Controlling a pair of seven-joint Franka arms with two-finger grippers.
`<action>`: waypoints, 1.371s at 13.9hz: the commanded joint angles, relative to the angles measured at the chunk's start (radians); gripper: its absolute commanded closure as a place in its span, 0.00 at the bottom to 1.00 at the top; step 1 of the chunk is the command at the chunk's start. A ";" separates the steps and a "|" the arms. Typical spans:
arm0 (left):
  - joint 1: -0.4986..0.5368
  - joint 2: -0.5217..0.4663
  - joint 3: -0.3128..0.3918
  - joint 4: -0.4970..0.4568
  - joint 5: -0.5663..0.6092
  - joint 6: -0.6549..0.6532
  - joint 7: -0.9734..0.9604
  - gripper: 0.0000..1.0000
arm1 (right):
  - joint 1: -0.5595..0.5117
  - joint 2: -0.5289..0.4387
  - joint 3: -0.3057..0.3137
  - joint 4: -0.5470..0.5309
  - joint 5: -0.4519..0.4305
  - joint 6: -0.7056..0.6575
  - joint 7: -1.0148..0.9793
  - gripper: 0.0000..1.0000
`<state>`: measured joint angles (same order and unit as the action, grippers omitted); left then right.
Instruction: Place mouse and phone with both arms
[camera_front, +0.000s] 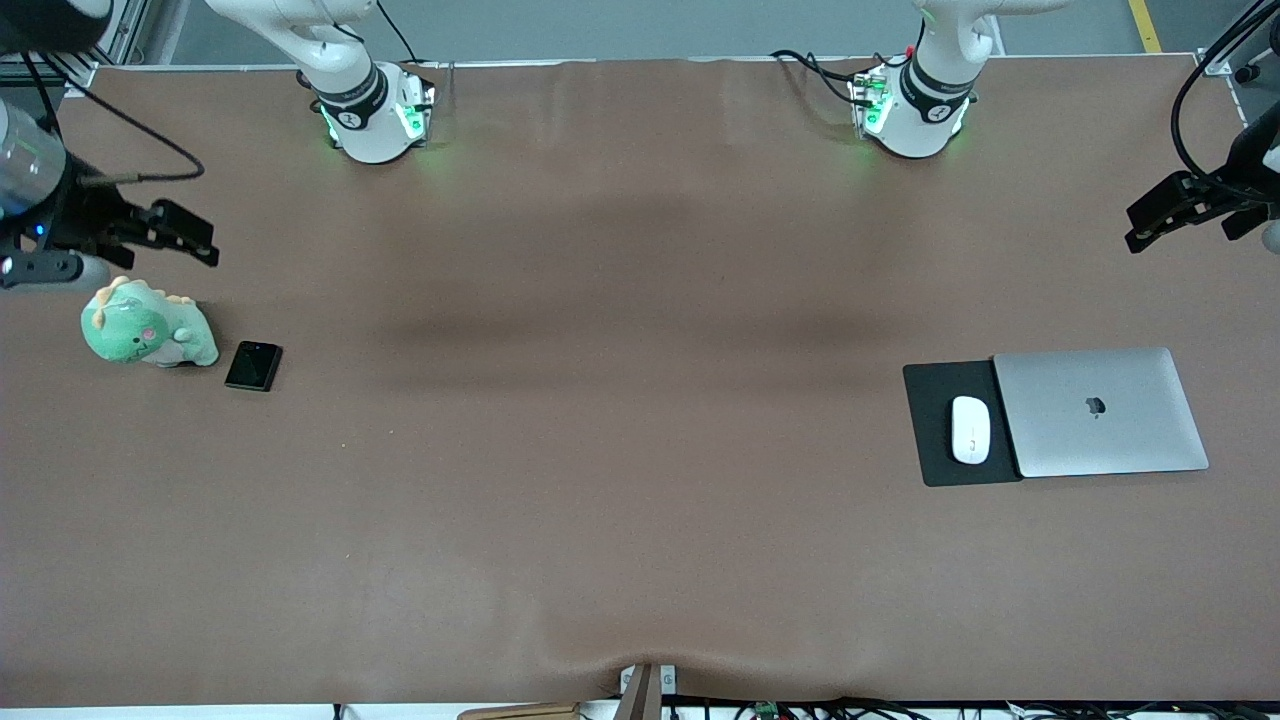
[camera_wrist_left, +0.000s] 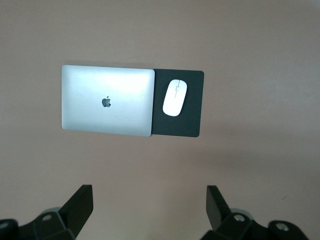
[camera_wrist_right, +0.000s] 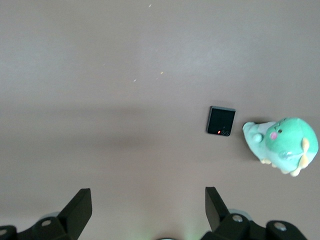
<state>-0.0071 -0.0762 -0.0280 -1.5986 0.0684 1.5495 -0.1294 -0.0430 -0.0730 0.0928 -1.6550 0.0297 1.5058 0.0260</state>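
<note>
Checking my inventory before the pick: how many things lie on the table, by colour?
Black: 2, phone and pad
White: 1, mouse
Silver: 1, laptop
Green: 1, plush toy
Total: 5

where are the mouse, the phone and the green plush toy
mouse (camera_front: 970, 430), front view, middle of its white top
phone (camera_front: 253, 365), front view, centre of its black face
green plush toy (camera_front: 140, 330), front view, middle of its body
</note>
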 joint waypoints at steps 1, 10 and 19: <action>0.004 -0.022 0.004 -0.015 -0.025 0.003 0.024 0.00 | -0.002 0.002 -0.008 0.053 0.032 -0.033 -0.011 0.00; -0.008 -0.011 -0.007 -0.011 -0.078 0.003 0.024 0.00 | -0.002 0.013 -0.047 0.058 0.021 -0.009 -0.067 0.00; -0.014 0.019 -0.007 0.023 -0.079 -0.017 0.017 0.00 | 0.000 0.013 -0.047 0.052 0.018 -0.027 -0.017 0.00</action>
<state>-0.0177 -0.0654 -0.0365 -1.5983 0.0056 1.5483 -0.1273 -0.0432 -0.0675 0.0441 -1.6173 0.0436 1.4914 -0.0106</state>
